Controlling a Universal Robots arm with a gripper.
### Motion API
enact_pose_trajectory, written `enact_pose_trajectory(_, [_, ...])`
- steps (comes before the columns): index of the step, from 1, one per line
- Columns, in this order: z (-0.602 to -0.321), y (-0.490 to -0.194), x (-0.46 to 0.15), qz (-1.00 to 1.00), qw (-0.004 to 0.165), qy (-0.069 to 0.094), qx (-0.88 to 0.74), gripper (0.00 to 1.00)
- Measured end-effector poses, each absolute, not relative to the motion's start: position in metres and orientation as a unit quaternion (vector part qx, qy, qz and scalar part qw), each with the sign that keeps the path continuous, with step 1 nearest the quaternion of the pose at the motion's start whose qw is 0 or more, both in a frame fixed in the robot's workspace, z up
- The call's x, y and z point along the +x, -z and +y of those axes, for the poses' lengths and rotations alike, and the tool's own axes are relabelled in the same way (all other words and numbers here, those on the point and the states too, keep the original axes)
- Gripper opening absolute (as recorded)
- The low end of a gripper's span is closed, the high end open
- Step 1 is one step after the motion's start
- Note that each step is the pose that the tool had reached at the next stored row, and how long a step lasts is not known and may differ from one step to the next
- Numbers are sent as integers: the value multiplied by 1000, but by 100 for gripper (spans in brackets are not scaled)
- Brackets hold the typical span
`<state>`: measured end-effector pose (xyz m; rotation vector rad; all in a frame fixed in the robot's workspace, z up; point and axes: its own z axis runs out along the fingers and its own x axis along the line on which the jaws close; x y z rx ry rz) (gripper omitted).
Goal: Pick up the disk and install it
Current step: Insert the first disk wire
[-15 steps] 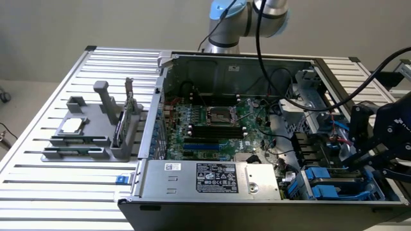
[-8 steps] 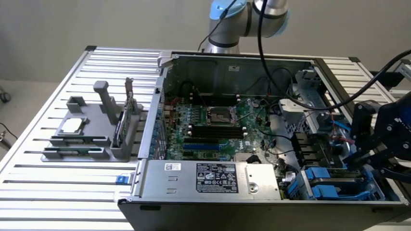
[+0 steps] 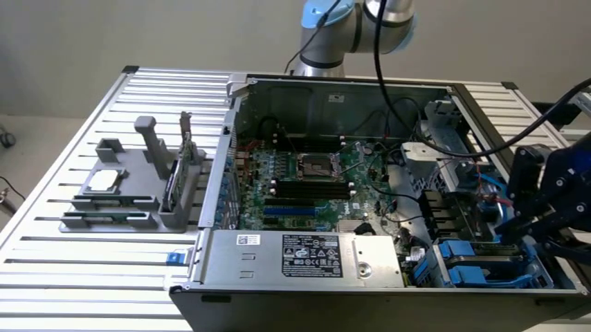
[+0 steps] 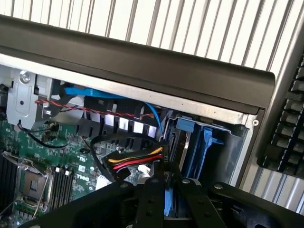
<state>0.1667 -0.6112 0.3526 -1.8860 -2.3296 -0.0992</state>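
My gripper hangs over the drive bay in the corner of the open computer case, at the exterior view's right. Its two black fingers stand close together, shut on a thin blue strip, the carrier edge of the disk. The rest of the disk is hidden by the gripper body. Just beyond the fingers is the drive bay with blue plastic carriers set upright in it.
A grey labelled power-supply box lies beside the bay, with the motherboard behind it. Red, yellow and black cables run close to the fingers. A grey fixture with a small silver chip stands on the slatted table.
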Motion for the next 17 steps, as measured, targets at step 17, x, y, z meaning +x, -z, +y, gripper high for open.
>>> enact_pose_trajectory(17, [-608, -352, 166, -758, 55, 15, -649, 16])
